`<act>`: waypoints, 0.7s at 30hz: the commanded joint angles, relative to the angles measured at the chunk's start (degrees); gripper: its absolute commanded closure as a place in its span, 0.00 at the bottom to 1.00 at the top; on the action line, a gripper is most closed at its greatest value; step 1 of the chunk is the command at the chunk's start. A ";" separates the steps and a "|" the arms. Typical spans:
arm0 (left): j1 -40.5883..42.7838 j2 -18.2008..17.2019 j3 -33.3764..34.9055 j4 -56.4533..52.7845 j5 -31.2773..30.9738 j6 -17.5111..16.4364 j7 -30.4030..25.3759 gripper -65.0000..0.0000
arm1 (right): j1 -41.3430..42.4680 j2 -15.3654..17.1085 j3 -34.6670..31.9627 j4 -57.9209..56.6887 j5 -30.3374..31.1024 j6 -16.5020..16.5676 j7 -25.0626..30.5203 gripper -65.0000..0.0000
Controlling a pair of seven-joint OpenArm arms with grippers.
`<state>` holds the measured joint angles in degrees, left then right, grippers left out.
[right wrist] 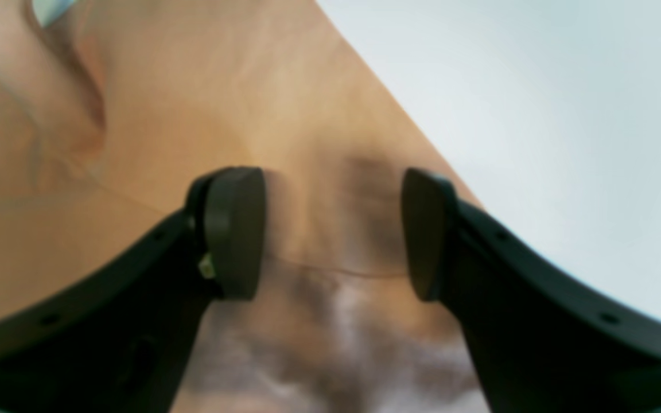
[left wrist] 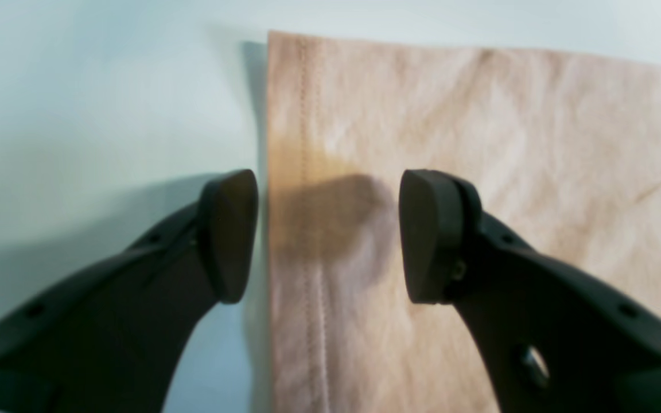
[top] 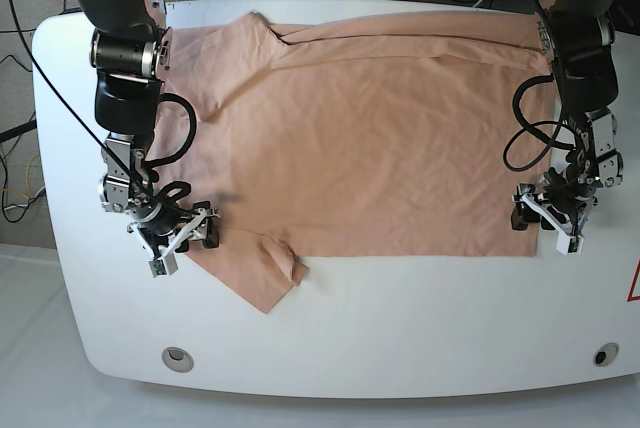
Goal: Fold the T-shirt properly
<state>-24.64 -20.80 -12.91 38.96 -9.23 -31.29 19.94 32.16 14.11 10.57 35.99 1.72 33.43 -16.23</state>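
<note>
Peach T-shirt flat on white table, both grippers' jaws apart, empty.

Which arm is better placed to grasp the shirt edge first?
The left. The left gripper is open and straddles the hem edge of the T-shirt. The right gripper, also open, is over the sleeve cloth, inside its edge.

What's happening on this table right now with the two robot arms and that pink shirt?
A two-armed robot is working on folding a peach T-shirt spread flat on a white table. The left gripper is open, straddling the stitched hem edge at one end of the shirt. The right gripper is open too, low over the cloth near the sleeve at the other end. Neither holds any fabric yet, and no fold of the body is done.
</note>
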 commanded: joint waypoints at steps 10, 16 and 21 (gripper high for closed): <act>-1.20 -0.40 0.07 0.44 0.26 0.02 0.36 0.45 | 2.12 -0.66 4.37 1.06 0.70 0.06 -1.89 0.43; -1.26 -0.09 0.08 0.45 0.30 0.07 0.15 0.45 | 1.98 -0.68 3.65 1.14 0.82 0.12 -1.98 0.43; -1.00 0.44 0.02 0.47 0.02 0.02 0.08 0.45 | 1.77 -0.42 2.14 0.55 0.17 0.26 -1.06 0.44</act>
<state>-24.73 -20.18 -12.91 38.98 -9.04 -31.24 19.79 32.27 13.02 13.08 36.14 1.65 33.21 -18.33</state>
